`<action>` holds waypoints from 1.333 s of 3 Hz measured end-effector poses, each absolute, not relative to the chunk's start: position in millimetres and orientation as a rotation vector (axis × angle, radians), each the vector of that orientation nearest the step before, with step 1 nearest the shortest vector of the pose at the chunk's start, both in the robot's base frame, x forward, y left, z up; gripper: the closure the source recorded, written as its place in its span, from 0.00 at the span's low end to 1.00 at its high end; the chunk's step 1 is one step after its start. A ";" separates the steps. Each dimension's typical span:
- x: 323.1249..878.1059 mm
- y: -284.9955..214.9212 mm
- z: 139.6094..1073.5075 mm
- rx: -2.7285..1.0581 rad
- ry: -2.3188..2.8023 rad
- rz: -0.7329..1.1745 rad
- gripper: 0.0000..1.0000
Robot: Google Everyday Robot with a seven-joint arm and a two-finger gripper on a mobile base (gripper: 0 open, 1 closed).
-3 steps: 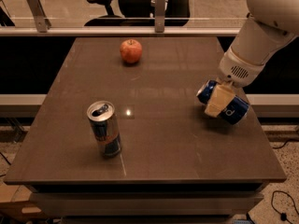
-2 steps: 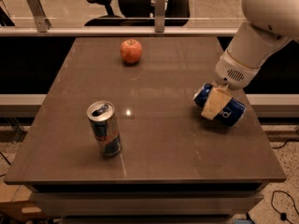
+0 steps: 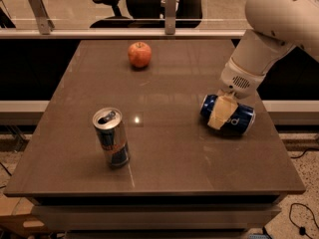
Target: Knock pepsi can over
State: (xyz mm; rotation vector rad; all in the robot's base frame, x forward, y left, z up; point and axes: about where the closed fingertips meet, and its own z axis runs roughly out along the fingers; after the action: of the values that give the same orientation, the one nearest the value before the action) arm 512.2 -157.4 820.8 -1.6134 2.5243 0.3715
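Here, pincer on pepsi can near edge

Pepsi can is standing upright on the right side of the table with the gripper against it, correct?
Not quite. The camera view shows the pepsi can lying on its side, not upright. It is on the right side of the table, with the gripper against it.

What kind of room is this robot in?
Probably an office or lab: an office chair sits behind the table, past a glass partition. The gripper is at the tipped pepsi can.
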 end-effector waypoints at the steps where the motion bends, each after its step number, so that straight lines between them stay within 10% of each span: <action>1: 512.2 -157.5 822.7 -1.614 2.524 0.372 0.81; 4: 513.4 -154.9 822.1 -1.615 2.518 0.368 0.13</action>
State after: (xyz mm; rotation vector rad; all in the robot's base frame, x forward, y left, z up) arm 513.4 -154.9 822.1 -1.6148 2.5181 0.3684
